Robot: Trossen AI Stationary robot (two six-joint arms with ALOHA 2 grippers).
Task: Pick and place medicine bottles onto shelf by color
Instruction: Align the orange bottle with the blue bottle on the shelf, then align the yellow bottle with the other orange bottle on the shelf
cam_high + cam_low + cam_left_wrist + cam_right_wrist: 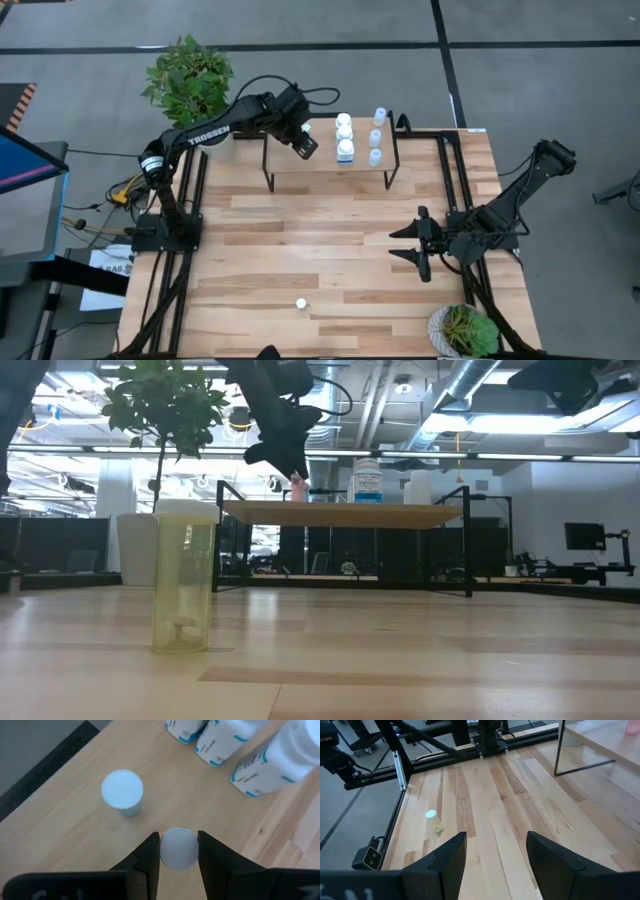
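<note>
The shelf (285, 165), a light-wood board on a black frame, stands at the table's far edge. On it stand three chunkier white bottles (344, 134) and three pale blue ones (376, 137). My left gripper (305, 146) is over the shelf's left part, shut on a small white-capped bottle (178, 849). Another small bottle (122, 791) stands on the board beside it. A third small yellowish bottle (300, 303) stands on the table near the front edge and looms close in the low view (185, 585). My right gripper (420, 246) is open and empty at the table's right. My left gripper pinches the small bottle at its round white cap (175, 840) between its two fingers, one on each side. The fingers come from above, pointing down. The bottle stands upright below them (298, 488), at the shelf board; whether its base rests on the board, I cannot tell.
A leafy plant in a white pot (190, 80) stands off the table's far left corner, and another potted plant (465, 330) at the near right corner. The shelf's black legs (268, 180) stand on the table. Bare wood lies between the shelf and the near edge.
</note>
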